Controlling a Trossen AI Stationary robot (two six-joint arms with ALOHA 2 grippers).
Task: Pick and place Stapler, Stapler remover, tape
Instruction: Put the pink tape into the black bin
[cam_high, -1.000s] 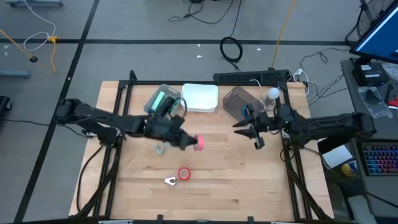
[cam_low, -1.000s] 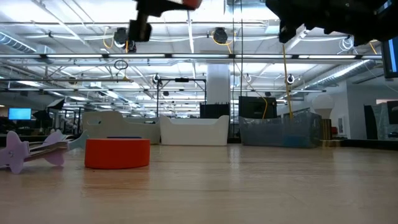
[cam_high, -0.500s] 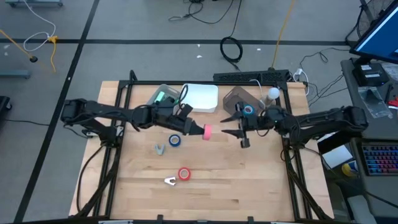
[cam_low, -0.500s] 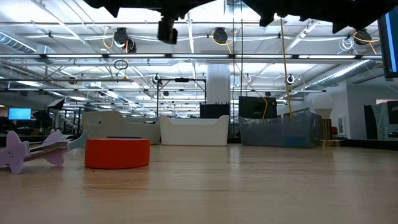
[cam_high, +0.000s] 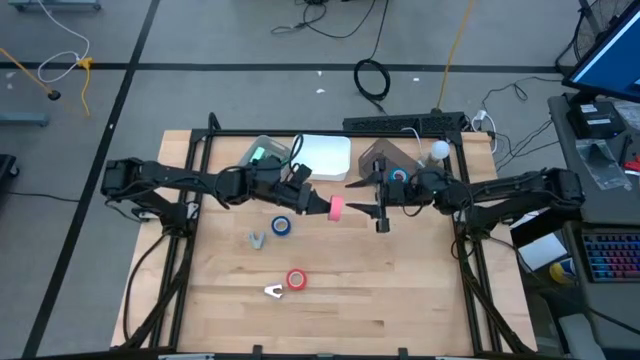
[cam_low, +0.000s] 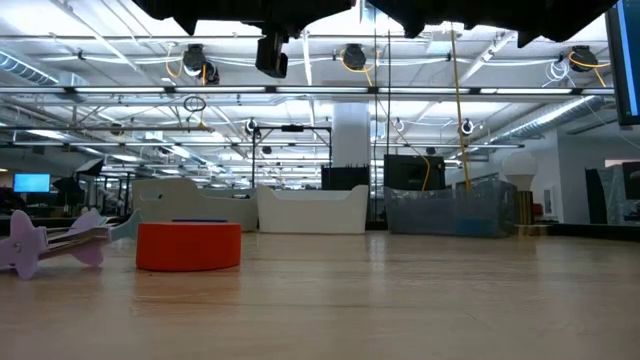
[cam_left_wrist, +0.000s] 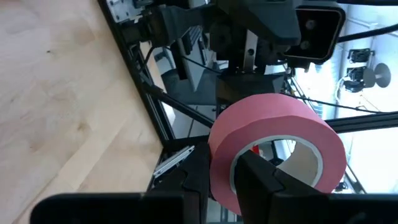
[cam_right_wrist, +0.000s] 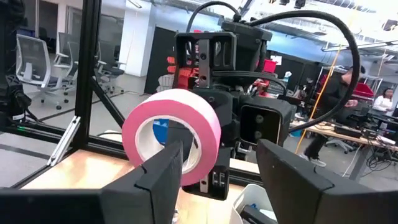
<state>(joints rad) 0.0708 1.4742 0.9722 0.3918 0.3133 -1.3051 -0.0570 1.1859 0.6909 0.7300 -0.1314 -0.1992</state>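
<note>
Look at the middle of the high view: your left gripper (cam_high: 318, 206) holds the pink tape roll (cam_high: 336, 209) in the air above the table (cam_high: 420, 290), and your right gripper (cam_high: 366, 197) faces it from the picture's right with its 2 fingers spread wide, 1 toward the top of the frame and 1 toward the bottom. The roll sits just to the left of those open fingertips, between the 2 grippers, so the right arm is the nearer free one and the gap to close runs along the left-right line of the picture. In the right wrist view the pink tape roll (cam_right_wrist: 171, 134) shows its white core and open hole turned toward you, left of centre, with the left arm's finger pushed through the ring. The left wrist view agrees: the roll (cam_left_wrist: 273, 152) is clamped on 1 wall, 1 dark finger (cam_left_wrist: 264, 179) inside the hole. Your roll's axis therefore points roughly along the line between the 2 arms; my reading is that a handover would need your right fingers to straddle the rim from outside, without fouling the left finger in the hole. The rest waits on the table: a blue tape roll (cam_high: 282, 227) below the left gripper, a red tape roll (cam_high: 296, 280) toward the lower centre, which is also the red ring (cam_low: 188, 246) at lower left in the low view.
</note>
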